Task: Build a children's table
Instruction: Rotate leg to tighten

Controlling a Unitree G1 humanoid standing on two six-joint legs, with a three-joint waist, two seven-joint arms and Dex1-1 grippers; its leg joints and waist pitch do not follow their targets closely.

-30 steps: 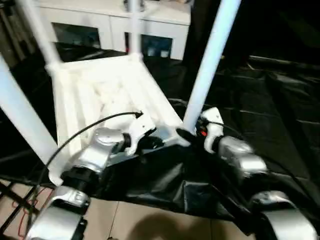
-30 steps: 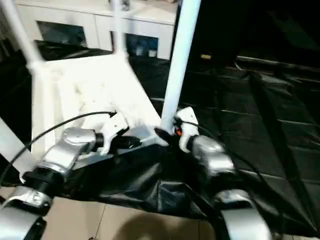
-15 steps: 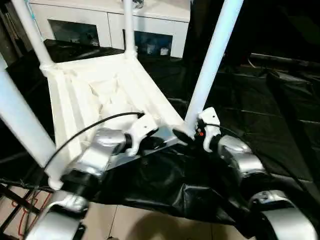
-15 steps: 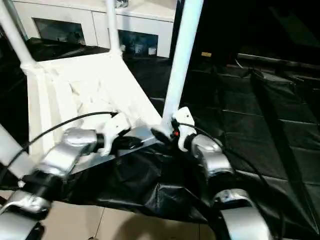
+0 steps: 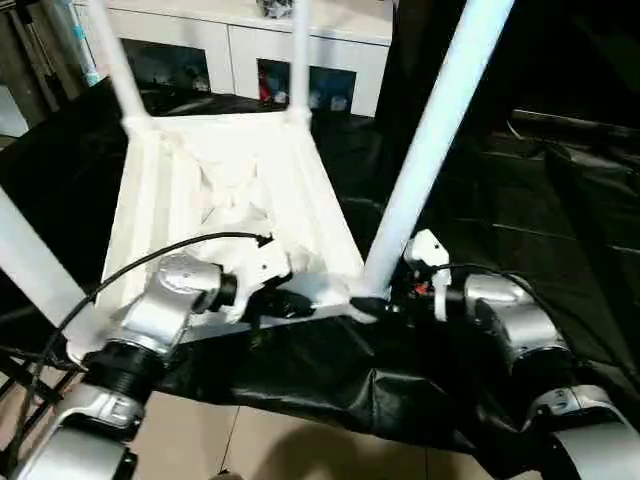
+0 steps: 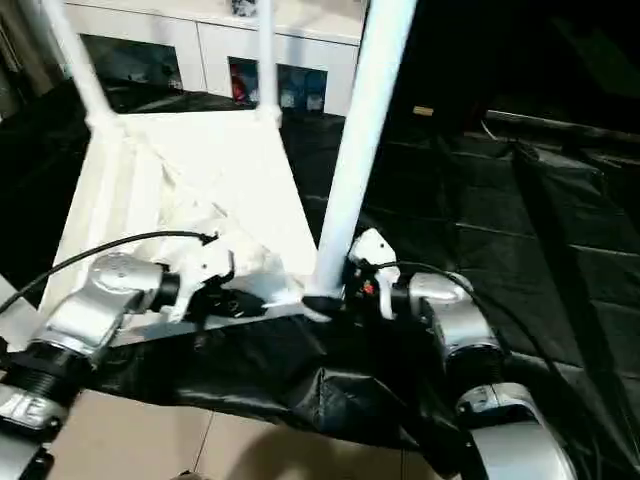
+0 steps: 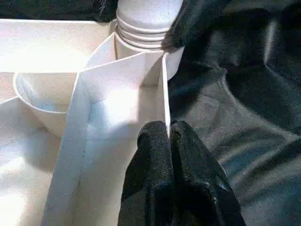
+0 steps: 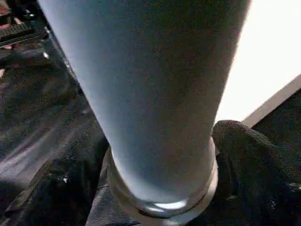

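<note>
The children's table lies upside down, its ribbed white top (image 5: pixel 215 190) on black cloth with four white legs pointing up. My left gripper (image 5: pixel 297 304) is shut on the thin near rim of the top (image 7: pixel 165 94), close to the near right corner socket. My right gripper (image 5: pixel 378 298) is open, one black finger (image 8: pixel 244 155) on each side of the base of the near right leg (image 5: pixel 430 150) where it enters the socket. The near left leg (image 5: pixel 30 260) and two far legs (image 5: pixel 118 65) stand in their corners.
Black cloth (image 5: pixel 520 200) covers the work surface and hangs over its front edge above a tiled floor (image 5: pixel 250 440). A white cabinet (image 5: pixel 240 50) with glass-fronted compartments stands behind the table. A dark stand with a red cable (image 5: pixel 20 370) is at the lower left.
The whole view has shifted and tilted. My right wrist has turned at the leg's base, and its fingers now sit low at the socket. My left gripper keeps its hold on the rim.
</note>
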